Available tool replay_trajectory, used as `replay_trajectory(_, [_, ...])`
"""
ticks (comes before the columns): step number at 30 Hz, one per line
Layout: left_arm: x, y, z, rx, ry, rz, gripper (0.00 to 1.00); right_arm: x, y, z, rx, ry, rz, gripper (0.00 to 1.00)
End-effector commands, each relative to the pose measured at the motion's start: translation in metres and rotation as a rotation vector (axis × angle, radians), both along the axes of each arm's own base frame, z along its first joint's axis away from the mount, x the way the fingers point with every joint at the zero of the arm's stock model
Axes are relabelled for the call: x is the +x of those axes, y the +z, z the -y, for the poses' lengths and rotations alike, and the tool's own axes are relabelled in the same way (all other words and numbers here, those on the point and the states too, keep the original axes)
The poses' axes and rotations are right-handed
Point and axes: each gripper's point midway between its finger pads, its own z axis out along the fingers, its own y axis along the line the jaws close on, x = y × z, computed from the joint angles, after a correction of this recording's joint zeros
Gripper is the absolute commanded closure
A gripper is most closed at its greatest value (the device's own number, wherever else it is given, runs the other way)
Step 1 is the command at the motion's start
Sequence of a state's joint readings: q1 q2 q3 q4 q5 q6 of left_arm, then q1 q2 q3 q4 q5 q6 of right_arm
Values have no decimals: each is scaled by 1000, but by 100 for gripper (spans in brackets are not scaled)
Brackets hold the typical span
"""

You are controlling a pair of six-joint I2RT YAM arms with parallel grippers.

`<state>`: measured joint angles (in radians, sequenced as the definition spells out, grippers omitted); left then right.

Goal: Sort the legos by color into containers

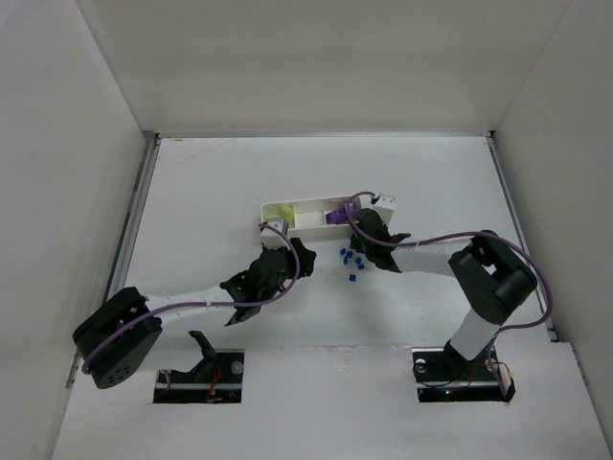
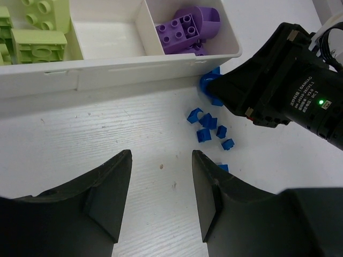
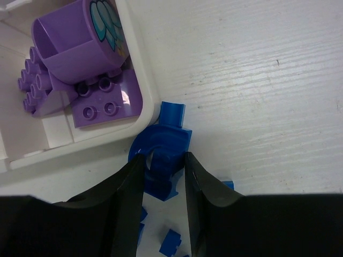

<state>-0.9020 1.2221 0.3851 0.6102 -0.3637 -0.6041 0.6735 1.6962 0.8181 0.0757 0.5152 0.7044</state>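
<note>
The white three-compartment tray [image 1: 308, 205] lies mid-table. Lime-green legos [image 2: 40, 37] fill its left compartment, purple legos [image 2: 187, 27] its right one, and the middle one is empty. Several small blue legos [image 2: 209, 128] lie loose on the table in front of the tray's right end. My right gripper [image 3: 163, 160] is shut on a larger rounded blue lego [image 3: 161, 140] that sits against the tray's right front corner [image 3: 142, 101]. My left gripper [image 2: 161, 160] is open and empty, over bare table in front of the tray, to the left of the blue pile.
White walls enclose the table on the left, right and back. The right arm's black wrist [image 2: 284, 85] crosses just right of the blue pile, close to my left gripper. The two grippers [image 1: 279, 241] [image 1: 360, 224] are near each other at the tray.
</note>
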Motion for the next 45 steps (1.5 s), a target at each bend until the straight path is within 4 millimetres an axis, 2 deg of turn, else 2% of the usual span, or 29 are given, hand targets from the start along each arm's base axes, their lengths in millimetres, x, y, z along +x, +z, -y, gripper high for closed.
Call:
replay_trajectory(1, [5,16,8,-55,-1,34,54,8,8,-2,32,-13,42,74])
replay_trajectory(6, [4,17,8,-51,1,42,54,1,18,3,39,-16,64,80])
replay_trajectory(10, [3,17,11,-53,-7,39,54,-3,36,6,60,-18,103,81])
replay_trajectory(15, [2,18,11,-55,-5,44,54,-10,65,-3,99,20,150,81])
replay_trajectory(21, [2,20,10,-60,-3,46,54,-14,87,-17,126,57,179,81])
replay_trajectory(23, [1,22,11,-60,-4,57,54,-13,97,-26,139,76,195,81])
replay_trajectory(26, [4,23,4,-64,16,64,54,-9,112,-50,153,136,217,81])
replay_trajectory(30, [5,26,0,-67,27,71,54,7,129,-83,159,196,244,80])
replay_trajectory(34, [6,28,-5,-71,47,77,55,26,126,-111,164,240,237,79])
replay_trajectory(37, [9,30,-20,-66,110,101,55,36,118,-131,177,268,223,77])
replay_trajectory(43, [17,27,-45,-58,203,107,54,50,108,-149,199,267,204,70])
replay_trajectory(45, [18,26,-48,-51,210,104,54,54,108,-153,205,268,203,63])
